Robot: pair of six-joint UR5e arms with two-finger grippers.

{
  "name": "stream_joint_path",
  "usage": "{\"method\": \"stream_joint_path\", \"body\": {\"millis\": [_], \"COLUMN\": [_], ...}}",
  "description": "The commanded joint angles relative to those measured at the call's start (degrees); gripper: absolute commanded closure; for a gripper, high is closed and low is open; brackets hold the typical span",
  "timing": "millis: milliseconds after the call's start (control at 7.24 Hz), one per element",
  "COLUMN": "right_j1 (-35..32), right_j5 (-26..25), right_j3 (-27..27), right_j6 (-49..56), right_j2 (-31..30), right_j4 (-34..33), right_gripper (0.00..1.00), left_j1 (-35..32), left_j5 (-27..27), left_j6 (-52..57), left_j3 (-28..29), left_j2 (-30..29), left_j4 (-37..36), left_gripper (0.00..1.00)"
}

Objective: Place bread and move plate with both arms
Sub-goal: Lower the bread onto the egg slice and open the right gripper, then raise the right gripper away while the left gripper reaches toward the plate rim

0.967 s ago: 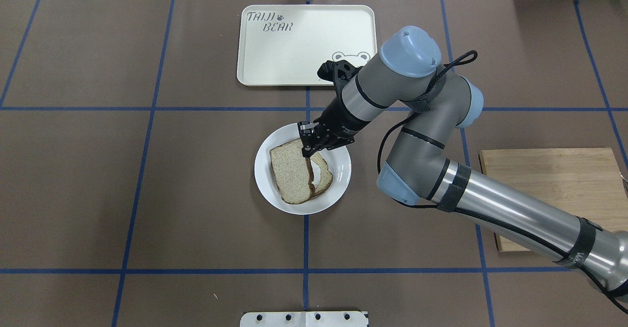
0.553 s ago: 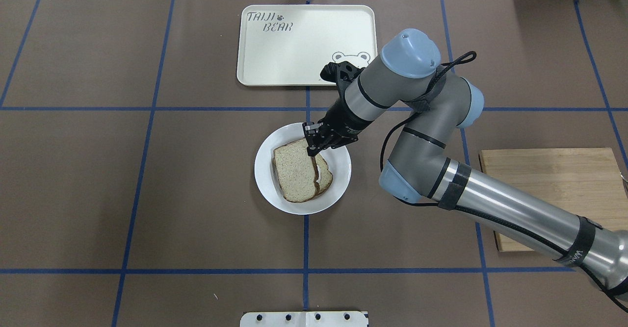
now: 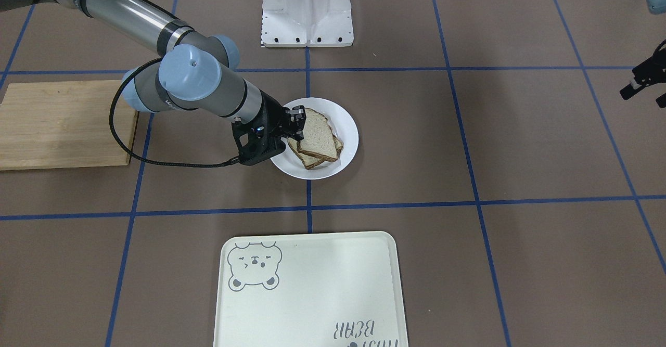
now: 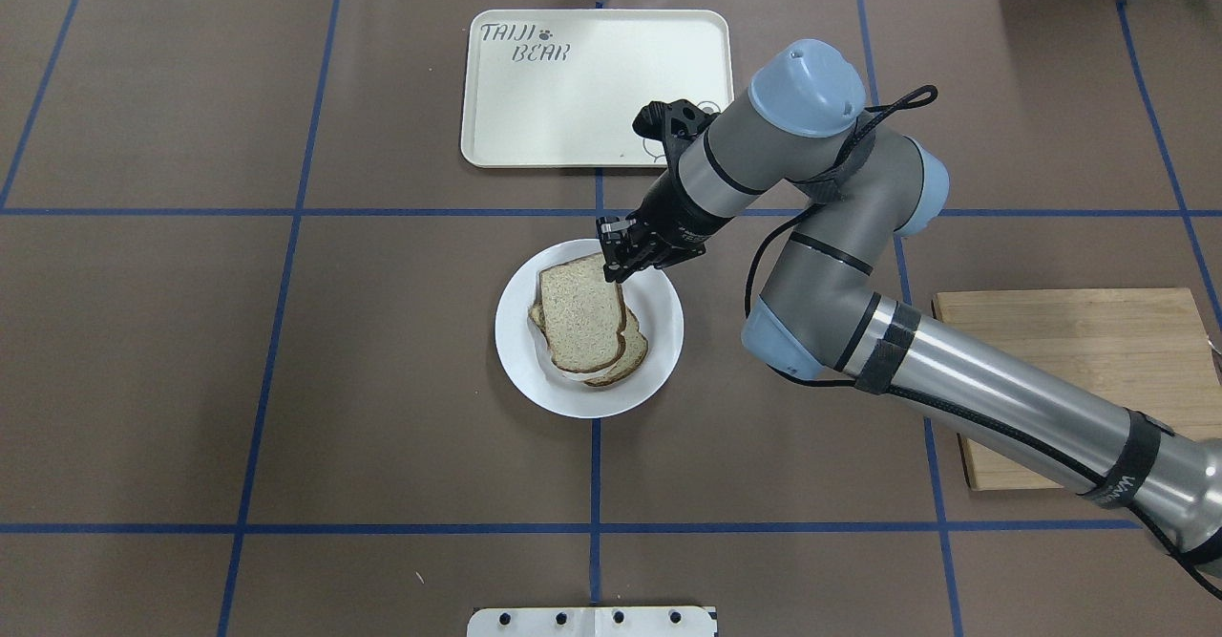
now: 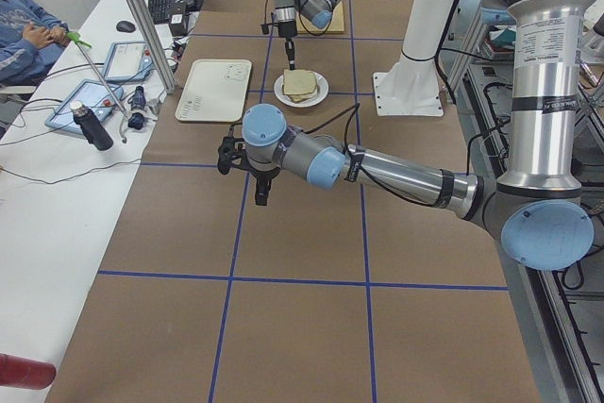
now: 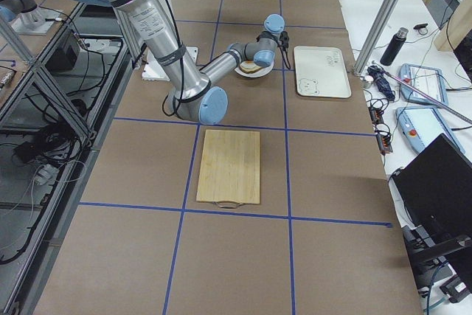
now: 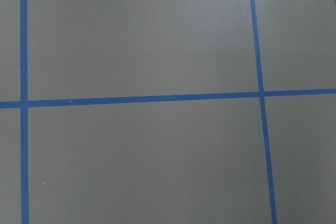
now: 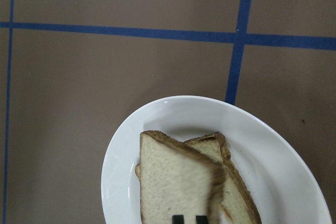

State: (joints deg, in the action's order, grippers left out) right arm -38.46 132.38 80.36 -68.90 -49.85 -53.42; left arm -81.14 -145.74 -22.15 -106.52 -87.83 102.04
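Two slices of bread lie on the white plate (image 4: 520, 365) at the table's middle. The top bread slice (image 4: 578, 317) overlaps the lower slice (image 4: 630, 352) and tilts up at its far corner. My right gripper (image 4: 616, 269) is shut on that corner, over the plate's far rim. In the front view the right gripper (image 3: 296, 124) pinches the top slice (image 3: 317, 139) above the plate (image 3: 347, 128). In the right wrist view the gripper (image 8: 190, 219) holds the slice (image 8: 173, 182). My left gripper (image 3: 632, 89) hangs far off over bare table; it is open.
A cream tray with a bear drawing (image 4: 597, 88) lies just beyond the plate. A wooden cutting board (image 4: 1079, 350) lies under my right arm on the right. A white mount plate (image 4: 592, 621) sits at the near edge. Blue tape lines cross the brown mat.
My right gripper has moved away from me and slightly right, dragging the top slice further over the lower slice and turning it more upright on the plate. The plate has not moved.
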Motion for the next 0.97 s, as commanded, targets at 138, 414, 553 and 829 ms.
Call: {"method": "stream_joint_path", "body": {"millis": [138, 414, 553, 829], "right_j1": [-0.1, -5.6, -8.3, -12.2], "right_j5": [-1.9, -1.7, -1.4, -1.2], "right_j3": [2.2, 8.7, 8.8, 8.8], "right_j6": [-1.7, -2.1, -2.0, -1.2], "right_j2": [-0.6, -7.5, -9.2, -12.6], "right_j4": [0.1, -0.1, -0.2, -0.3], "right_gripper": [0.01, 0.01, 0.01, 0.01], "left_j1": [5.5, 14.6, 19.7, 31.7], "left_j5": [0.0, 0.7, 0.9, 11.0], "left_j6": [-10.7, -30.4, -42.6, -61.3], "left_j3": [0.7, 4.6, 6.9, 7.6], "left_j2": [-5.3, -11.0, -14.4, -20.1], "left_j4": [0.9, 12.8, 20.3, 27.2], "left_gripper": [0.02, 0.02, 0.02, 0.04]}}
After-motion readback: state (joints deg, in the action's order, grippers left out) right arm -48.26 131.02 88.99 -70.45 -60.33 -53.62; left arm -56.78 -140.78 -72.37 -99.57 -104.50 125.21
